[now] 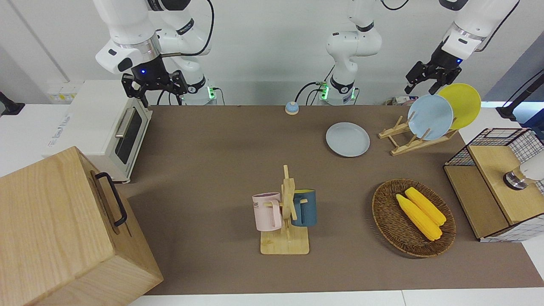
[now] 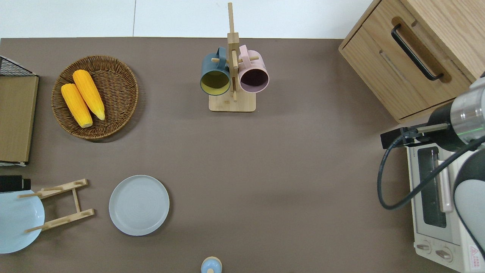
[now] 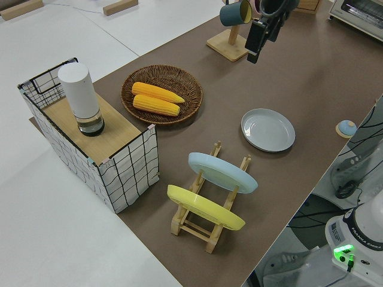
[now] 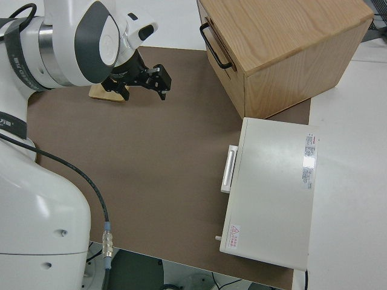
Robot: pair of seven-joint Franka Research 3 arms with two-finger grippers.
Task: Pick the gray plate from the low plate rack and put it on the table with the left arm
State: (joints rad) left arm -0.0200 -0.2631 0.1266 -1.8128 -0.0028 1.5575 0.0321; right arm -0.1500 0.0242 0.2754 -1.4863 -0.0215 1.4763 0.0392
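Left arm's black two-finger gripper (image 1: pixel 420 89), lifted high, over the end of the low light-wood plate rack (image 1: pixel 403 146) by the rim of the round light blue plate (image 1: pixel 430 117). Spread wide and gripping nothing. Pointed straight down, on a white forearm slanting in from above. Probably raised this far so as to clear the standing plates on the way out.

Directly below: light blue plate leaning in the rack's slanted pegs, with a round yellow plate (image 1: pixel 465 102) leaning in the next slot, toward the left arm's end. Propped on edge by the pegs, which explains the steep tilt of both.

Further from the gripper, toward the right arm's end: round, shallow pale gray plate (image 1: pixel 347 139), flat on the matte brown table (image 1: pixel 212 170), just beside the rack and not touching it. Right way up, rim clear all round. Looks released, so the task seems done bar the arm's retreat.

Farther again, away from the robots: round brown wicker basket (image 1: pixel 382 212) with two yellow corn cobs (image 1: pixel 420 214) lying side by side in it. Then an upright wooden mug stand (image 1: pixel 289 199) near the table's middle, with a pink mug and a dark blue mug hung on its pegs.

Right gripper (image 1: pixel 155 85) parked, likewise wide apart and empty.
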